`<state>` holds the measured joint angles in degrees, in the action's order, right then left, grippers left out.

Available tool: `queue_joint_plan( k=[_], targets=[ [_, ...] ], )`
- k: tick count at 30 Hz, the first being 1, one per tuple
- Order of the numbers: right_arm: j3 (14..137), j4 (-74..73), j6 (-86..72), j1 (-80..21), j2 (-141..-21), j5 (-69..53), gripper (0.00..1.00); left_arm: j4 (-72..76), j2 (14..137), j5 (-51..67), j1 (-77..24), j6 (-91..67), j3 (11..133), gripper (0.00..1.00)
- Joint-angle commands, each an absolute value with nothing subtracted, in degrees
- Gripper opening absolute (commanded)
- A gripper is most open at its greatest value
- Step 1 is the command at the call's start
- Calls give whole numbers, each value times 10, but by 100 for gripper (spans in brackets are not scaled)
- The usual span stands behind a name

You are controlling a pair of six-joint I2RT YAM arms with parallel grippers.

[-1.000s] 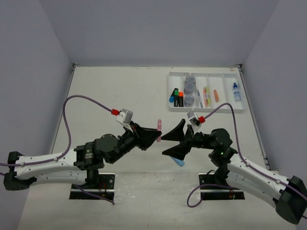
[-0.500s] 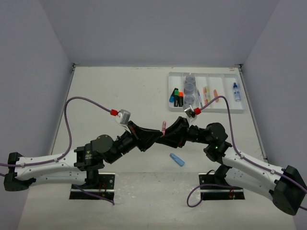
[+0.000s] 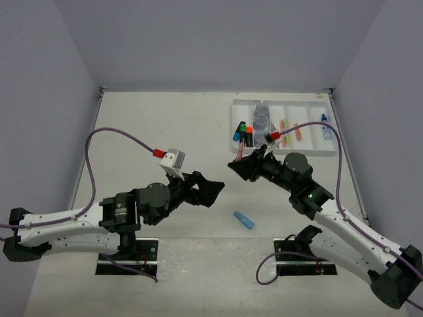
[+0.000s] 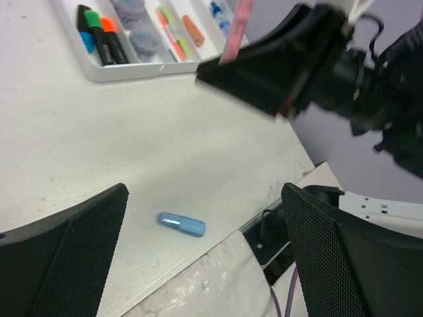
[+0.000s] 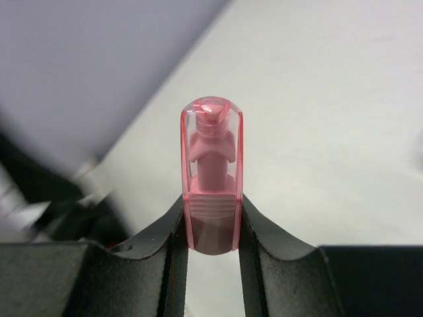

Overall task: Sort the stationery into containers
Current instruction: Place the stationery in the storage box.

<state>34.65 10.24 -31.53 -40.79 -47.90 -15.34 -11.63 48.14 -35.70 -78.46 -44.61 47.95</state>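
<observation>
Right gripper (image 5: 211,212): clamped on a pink capsule (image 5: 211,173), one finger pressed against each side of its lower end, the rounded clear top sticking out past the fingertips.
Pink capsule, place: held off the worktop (image 3: 158,125), just in front of the near left corner of the tray (image 4: 132,70).
Left gripper (image 3: 214,191): fingers spread wide apart with nothing between them, hanging over the bare worktop.
Blue capsule (image 3: 244,220): lying on its side on the worktop between the two arms, near the front edge, well apart from the tray.
Tray, from its left in the top view: highlighters (image 3: 243,135) in the first compartment, jars (image 3: 262,117) in the second, thin pens (image 4: 170,33) in the third, an orange capsule (image 4: 193,30) in the fourth, a small blue-capped bottle (image 3: 324,125) in the fifth.
</observation>
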Motion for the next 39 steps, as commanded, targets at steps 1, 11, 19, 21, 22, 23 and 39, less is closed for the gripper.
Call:
queue_joint_plan(
  k=[1,11,19,21,22,23,39],
  targets=[
    [453,-159,-223,-211,-543,36,0,-255,416,-427,-785,-457,513,100],
    [892,-358,-116,-4,-1019,161,2,-368,380,-316,-786,-434,508,100],
    [1023,-395,-76,-3,-1162,215,25,-397,333,-317,-787,-422,490,100],
    [1032,-402,-77,-4,-1183,215,30,-399,327,-321,-787,-416,491,100],
    [1035,-406,-80,-4,-1190,216,37,-402,325,-323,-787,-413,491,100],
    [1038,-410,-83,-3,-1195,217,44,-405,324,-328,-787,-411,492,100],
    [662,-255,-205,-146,-766,145,75,-400,489,-473,-786,-662,490,100]
  ],
)
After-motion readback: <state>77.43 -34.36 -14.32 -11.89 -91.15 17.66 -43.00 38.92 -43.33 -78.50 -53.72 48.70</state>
